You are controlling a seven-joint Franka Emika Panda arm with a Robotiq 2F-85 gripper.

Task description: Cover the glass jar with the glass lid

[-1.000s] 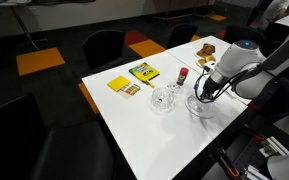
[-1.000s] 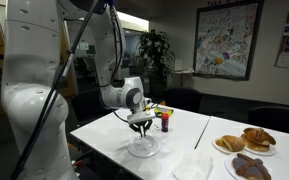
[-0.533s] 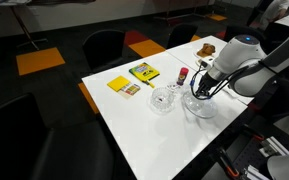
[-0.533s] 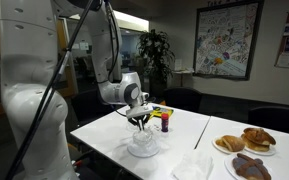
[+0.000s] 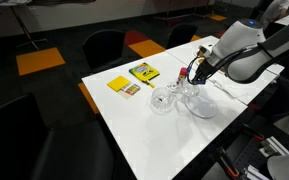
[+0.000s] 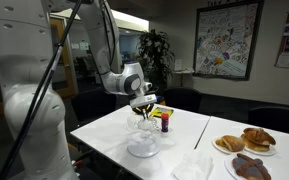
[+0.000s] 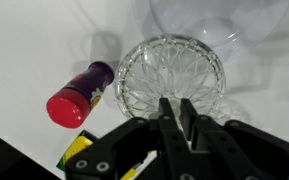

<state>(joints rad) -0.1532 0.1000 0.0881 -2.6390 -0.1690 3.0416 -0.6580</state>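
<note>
Though the clear glass is hard to read, the gripper hangs over the white table, fingers pinched on the glass lid, near a red-capped bottle. The glass jar sits beside a wide dish.

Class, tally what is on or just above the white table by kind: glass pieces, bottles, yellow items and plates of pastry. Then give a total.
Glass pieces: 3 (jar, dish, lid)
Bottles: 1 (red-capped bottle)
Yellow items: 3 (pad, box, small patterned piece)
Plates of pastry: 3 (two back plates, front plate)
Total: 10
</note>
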